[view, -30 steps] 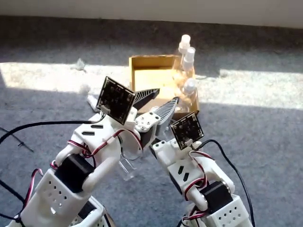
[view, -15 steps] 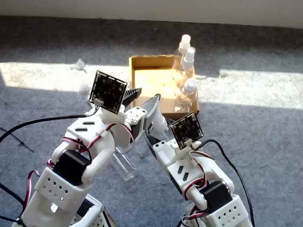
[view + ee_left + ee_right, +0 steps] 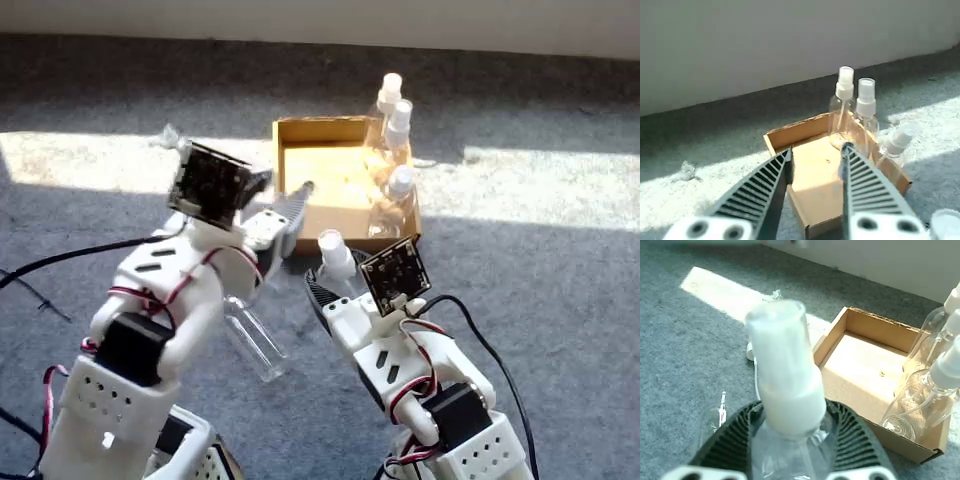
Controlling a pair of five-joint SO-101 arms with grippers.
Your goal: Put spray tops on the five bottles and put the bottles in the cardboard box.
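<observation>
Clear plastic is slick: the capped bottle clamped in your right gripper, just short of the cardboard box, could slip or topple the three bottles standing inside, while your left gripper hangs open.

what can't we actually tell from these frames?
- High view: one end of the lying bottle is under the left arm; capped or not is unclear.
- Right wrist view: the right gripper covers the held bottle at its neck, so the seating of the spray top is unseen.
- Right wrist view: a loose top on the carpet is mostly behind the spray top.
- Left wrist view: a white cap is cut off by the frame corner.
</observation>
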